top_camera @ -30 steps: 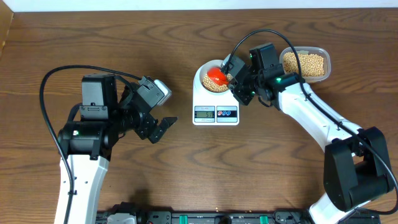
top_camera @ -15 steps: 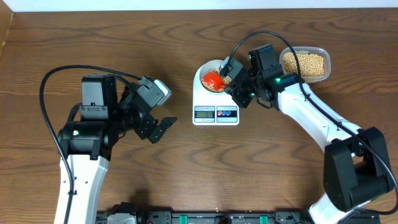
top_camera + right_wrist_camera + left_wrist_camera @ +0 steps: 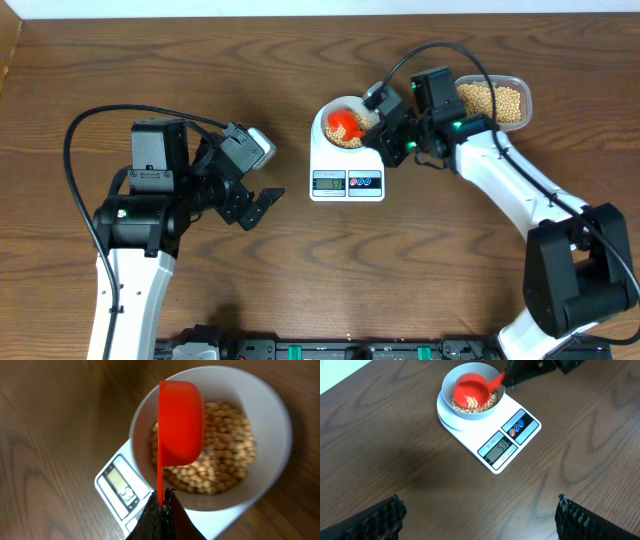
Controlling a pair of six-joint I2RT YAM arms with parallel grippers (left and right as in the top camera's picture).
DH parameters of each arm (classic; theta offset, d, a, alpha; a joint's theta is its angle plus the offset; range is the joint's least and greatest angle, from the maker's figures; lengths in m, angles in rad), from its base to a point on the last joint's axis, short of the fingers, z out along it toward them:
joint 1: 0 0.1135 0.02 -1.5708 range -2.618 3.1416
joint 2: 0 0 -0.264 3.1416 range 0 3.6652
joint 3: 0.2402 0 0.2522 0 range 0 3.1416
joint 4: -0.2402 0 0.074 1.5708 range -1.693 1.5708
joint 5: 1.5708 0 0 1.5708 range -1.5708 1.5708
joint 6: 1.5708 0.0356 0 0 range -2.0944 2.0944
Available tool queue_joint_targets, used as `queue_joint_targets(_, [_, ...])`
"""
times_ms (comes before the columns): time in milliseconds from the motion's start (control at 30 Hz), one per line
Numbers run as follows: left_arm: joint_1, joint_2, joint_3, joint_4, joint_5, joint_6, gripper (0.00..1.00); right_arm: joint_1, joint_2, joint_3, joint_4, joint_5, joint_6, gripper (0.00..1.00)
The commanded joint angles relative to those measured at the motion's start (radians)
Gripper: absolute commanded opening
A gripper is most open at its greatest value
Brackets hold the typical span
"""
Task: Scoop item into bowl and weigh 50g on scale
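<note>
Our right pincer (image 3: 161, 502) is clamped on the red scoop (image 3: 180, 420), tipped over the bowl (image 3: 270, 405) of beans (image 3: 225, 460) on the scale (image 3: 347, 182), upper centre overhead; our left pincer (image 3: 258, 207) gapes empty. Tip too sharply and we may overshoot the weight or scatter beans onto the tabletop (image 3: 300, 280).

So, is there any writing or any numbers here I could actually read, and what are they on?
On the scale, the display: dark digits show, tilted but readable as about 53.
Tiny print beside that display: too small to read.
The red and blue buttons: any marks are unreadable.
The bowl and the red scoop: no writing visible.
</note>
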Motion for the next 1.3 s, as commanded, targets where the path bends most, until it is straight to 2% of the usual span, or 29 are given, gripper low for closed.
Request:
queue_joint_targets(0, [0.005,0.002,0.019,0.000,0.002,0.013,0.98,-0.034,-0.028,0.008,0.015,-0.048,0.065,0.01])
queue_joint_targets(567, [0.005,0.002,0.019,0.000,0.002,0.013,0.98,-0.066,-0.028,0.008,0.047,-0.097,0.074,0.01])
queue_joint_targets(1267, [0.005,0.002,0.019,0.000,0.002,0.013,0.98,-0.066,-0.078,0.009,0.062,-0.092,-0.068,0.01])
